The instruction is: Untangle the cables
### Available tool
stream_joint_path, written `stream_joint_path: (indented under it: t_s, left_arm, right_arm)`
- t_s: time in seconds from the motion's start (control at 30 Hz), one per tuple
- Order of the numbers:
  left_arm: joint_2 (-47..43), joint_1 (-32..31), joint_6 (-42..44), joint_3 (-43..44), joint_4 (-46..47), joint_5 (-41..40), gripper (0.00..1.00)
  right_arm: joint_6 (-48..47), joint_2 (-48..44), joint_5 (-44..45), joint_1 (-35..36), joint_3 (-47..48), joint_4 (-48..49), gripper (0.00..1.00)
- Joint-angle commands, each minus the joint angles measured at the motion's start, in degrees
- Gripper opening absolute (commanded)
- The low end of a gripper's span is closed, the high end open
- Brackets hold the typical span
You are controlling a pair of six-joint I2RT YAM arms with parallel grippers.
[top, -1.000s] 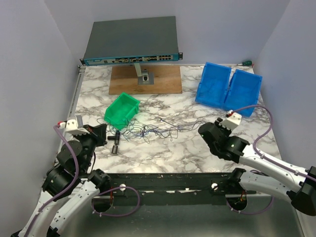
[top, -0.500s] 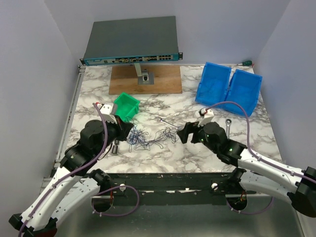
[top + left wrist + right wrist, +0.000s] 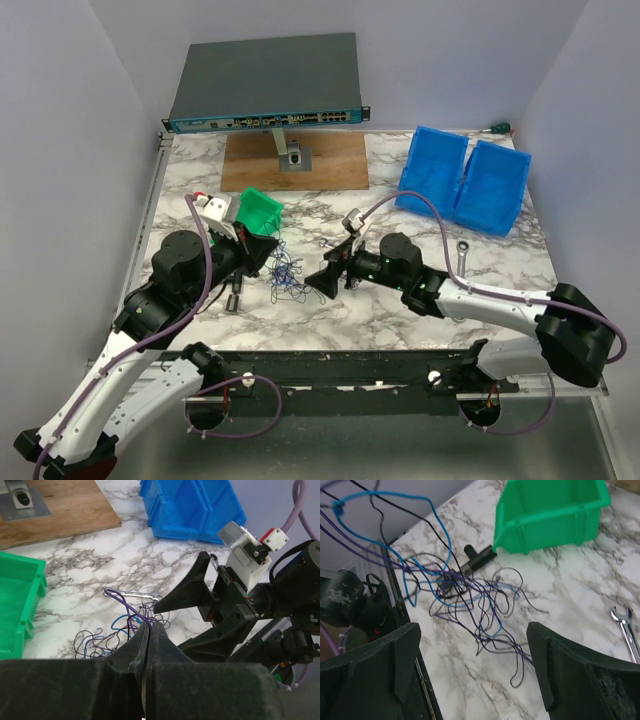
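Pinching cables (image 3: 286, 273) at tangle's L edge: L fingers (image 3: 149, 630); R fingers (image 3: 325, 281) wide at its R edge.

right pincer (image 3: 322, 283) advanced to cables (image 3: 285, 277); left pincer (image 3: 268, 251) now pinching them

High rear view over the table (image 3: 520, 255); two close wrist views (facing each other) across the cables (image 3: 285, 272)

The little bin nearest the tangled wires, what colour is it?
The bin is bright green, seen best in the right wrist view.
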Motion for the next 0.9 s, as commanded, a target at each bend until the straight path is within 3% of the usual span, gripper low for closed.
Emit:
stream_joint_path:
  t_s: [0.0, 0.23, 0.3, 0.37, 0.5, 0.7, 0.77, 0.87]
  left_arm:
    - [1.97, 0.24, 0.95, 2.77, 1.75, 6.92, 0.0]
    - [2.49, 0.25, 1.44, 4.86, 1.15, 6.85, 0.0]
    - [2.17, 0.26, 1.95, 5.58, 0.41, 6.31, 0.0]
    - [1.83, 0.24, 2.65, 5.97, -0.54, 5.58, 0.0]
    - [0.92, 0.24, 3.82, 4.31, -1.65, 4.63, 0.0]
    - [-0.71, 0.24, 5.6, 1.38, -2.15, 4.78, 0.0]
    - [-1.11, 0.24, 6.15, 1.02, -2.39, 4.62, 0.0]
    - [-1.38, 0.29, 7.25, 0.46, -2.87, 4.24, 0.0]
  right_arm:
    - [-2.66, 4.5, -4.24, 1.53, 3.96, 10.64, 0.96]
    - [-3.17, 7.98, -0.15, 2.46, 4.84, 10.25, 0.94]
    - [-2.24, 6.38, 4.46, 2.41, 2.79, 10.32, 0.94]
    - [1.92, 3.47, 14.6, 2.31, 1.36, 8.32, 0.95]
    - [8.56, -1.11, 23.41, -0.39, 2.9, -3.35, 0.95]
    - [4.59, 0.85, 21.91, -2.84, 6.86, -16.97, 0.95]
    - [4.04, 3.71, 16.09, -7.27, 10.33, -23.57, 0.94]
    - [3.27, 5.49, 7.06, -12.44, 10.49, -24.33, 0.94]
